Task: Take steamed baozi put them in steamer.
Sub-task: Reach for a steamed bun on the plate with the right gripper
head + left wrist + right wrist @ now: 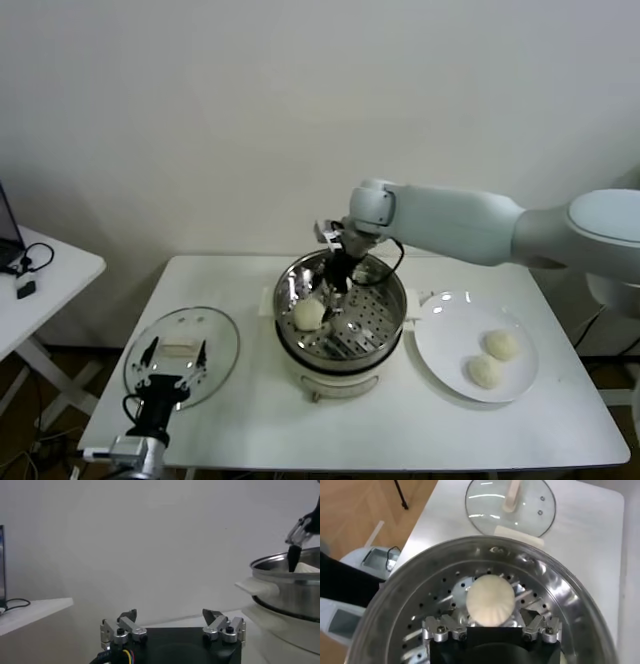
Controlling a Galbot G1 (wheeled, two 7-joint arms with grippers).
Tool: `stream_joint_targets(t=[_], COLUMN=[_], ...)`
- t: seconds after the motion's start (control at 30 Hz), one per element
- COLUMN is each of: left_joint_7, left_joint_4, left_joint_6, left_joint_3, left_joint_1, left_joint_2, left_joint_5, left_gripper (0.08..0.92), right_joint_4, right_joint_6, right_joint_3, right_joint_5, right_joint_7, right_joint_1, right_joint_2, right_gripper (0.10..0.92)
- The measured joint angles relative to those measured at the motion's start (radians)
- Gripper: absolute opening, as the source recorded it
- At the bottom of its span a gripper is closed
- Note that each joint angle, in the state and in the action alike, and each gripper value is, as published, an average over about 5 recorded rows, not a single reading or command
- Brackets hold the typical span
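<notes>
My right gripper (492, 630) stood over the steamer (385, 325), fingers wide, gripping nothing, one baozi (490, 600) lying between them, left gripper (172, 625) parked, open, empty.

steel steamer (340, 320) mid-table (400, 430), two buns (309, 313) inside | round glass lid (182, 355) left | white plate (440, 350) right, two buns (493, 358) on it
</notes>
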Motion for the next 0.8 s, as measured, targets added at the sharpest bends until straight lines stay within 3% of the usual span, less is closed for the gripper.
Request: stream_joint_targets(t=[0.3,0.8], left_joint_7=[0.000,-0.006], left_joint_4=[0.004,0.006], left_joint_6=[0.012,0.002], left_joint_3=[0.010,0.025], left_joint_1=[-0.017,-0.024], left_joint_2=[0.000,0.006], left_joint_5=[0.003,-0.013], left_gripper=[0.823,0.823], right_joint_4=[0.106,0.157], right_joint_6=[0.076,0.186], right_joint_3=[-0.048,0.103], right_joint_5=[-0.075,-0.459], right_joint_7=[-0.115,-0.192], right_joint_1=[0.167,0.035], right_joint_2=[-0.172,-0.551], right_gripper=[0.823,0.823])
